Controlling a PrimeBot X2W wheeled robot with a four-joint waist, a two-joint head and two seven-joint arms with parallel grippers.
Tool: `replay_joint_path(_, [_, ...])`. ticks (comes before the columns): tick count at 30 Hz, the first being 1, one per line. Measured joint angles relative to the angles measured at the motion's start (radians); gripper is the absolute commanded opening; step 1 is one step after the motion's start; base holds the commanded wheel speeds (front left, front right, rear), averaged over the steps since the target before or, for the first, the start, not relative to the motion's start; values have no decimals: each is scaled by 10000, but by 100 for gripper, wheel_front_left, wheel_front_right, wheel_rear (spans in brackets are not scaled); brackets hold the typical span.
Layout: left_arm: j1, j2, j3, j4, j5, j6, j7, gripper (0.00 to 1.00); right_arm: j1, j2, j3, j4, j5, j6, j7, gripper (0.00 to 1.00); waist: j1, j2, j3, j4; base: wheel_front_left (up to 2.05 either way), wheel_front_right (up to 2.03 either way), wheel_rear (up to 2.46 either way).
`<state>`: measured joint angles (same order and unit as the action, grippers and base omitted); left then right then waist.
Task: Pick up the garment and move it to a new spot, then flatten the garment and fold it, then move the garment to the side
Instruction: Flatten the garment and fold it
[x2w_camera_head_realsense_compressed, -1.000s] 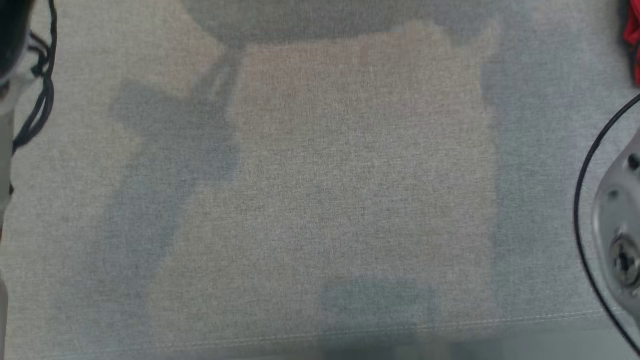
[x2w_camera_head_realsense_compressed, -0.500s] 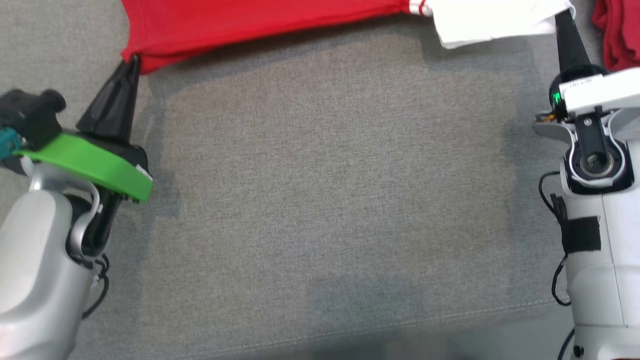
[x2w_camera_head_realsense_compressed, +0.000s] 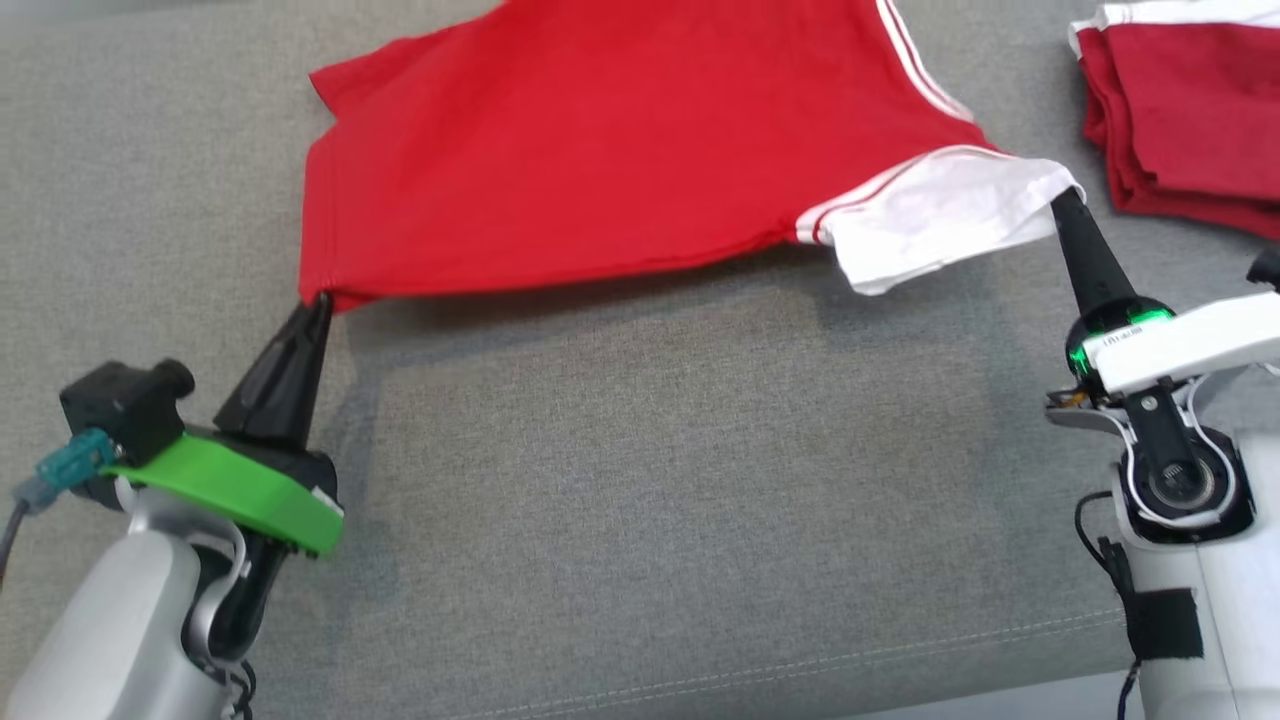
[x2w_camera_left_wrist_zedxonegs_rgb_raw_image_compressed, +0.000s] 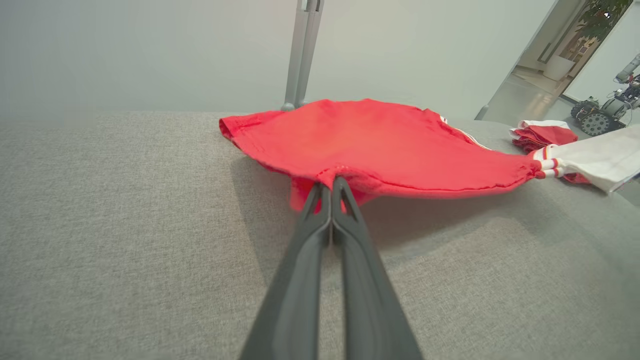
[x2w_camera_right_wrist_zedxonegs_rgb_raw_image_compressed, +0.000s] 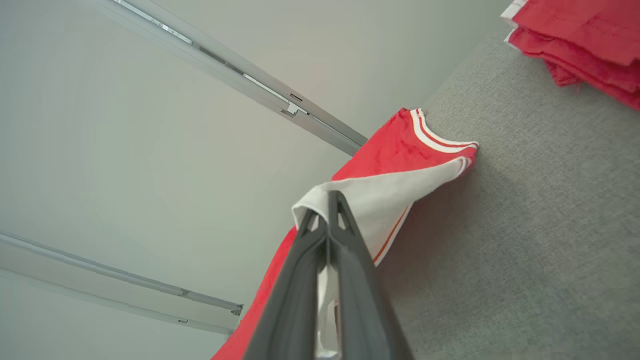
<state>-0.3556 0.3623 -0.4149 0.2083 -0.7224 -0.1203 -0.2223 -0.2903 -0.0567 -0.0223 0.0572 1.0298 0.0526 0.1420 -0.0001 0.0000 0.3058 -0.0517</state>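
A red garment (x2w_camera_head_realsense_compressed: 600, 150) with a white sleeve and thin red and white stripes hangs stretched between the two tools over the far half of the desk (x2w_camera_head_realsense_compressed: 650, 480), which is covered in grey woven fabric. The left tool (x2w_camera_head_realsense_compressed: 318, 300) has its fingers pressed together on the garment's near left corner, a fold of red hem pinched between the tips. The right tool (x2w_camera_head_realsense_compressed: 1066, 195) is likewise closed, clamped on the outer corner of the white sleeve at the garment's right end. The near edge of the garment is raised off the desk and throws a shadow on the fabric beneath it, while its far part lies toward the desk's far edge. The cloth between the two grips is fairly taut, and the white sleeve sags a little below the red body. At the desk's far right corner, apart from the held garment, lies a stack of folded red clothes (x2w_camera_head_realsense_compressed: 1180, 110) with white trim. The near half of the desk is bare grey fabric with a stitched seam along its near edge
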Motion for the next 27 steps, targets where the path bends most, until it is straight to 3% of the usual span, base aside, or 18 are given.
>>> replay_joint_path(8, [1104, 123, -86, -554, -174, -31, -88, 0, 1735, -500, 215, -1425, 205, -35, 1078, 0, 0, 0, -603, -26, 0, 0, 0])
replay_joint_path(13, [1780, 453, -234, -779, -222, -36, -88, 0, 3273, -1131, 174, -1747, 100, -481, 1762, 0, 0, 0, -743, -73, 0, 0, 0])
replay_joint_path(18, [2572, 717, -196, -1039, -328, -40, -90, 0, 4793, -1340, 245, -2036, 217, -736, 2431, 0, 0, 0, -623, -128, 0, 0, 0])
replay_joint_path(27, [3298, 869, -357, -1256, -330, -42, -167, 0, 5962, -1628, -311, -2230, 280, -899, 2598, 0, 0, 0, -350, -112, 0, 0, 0])
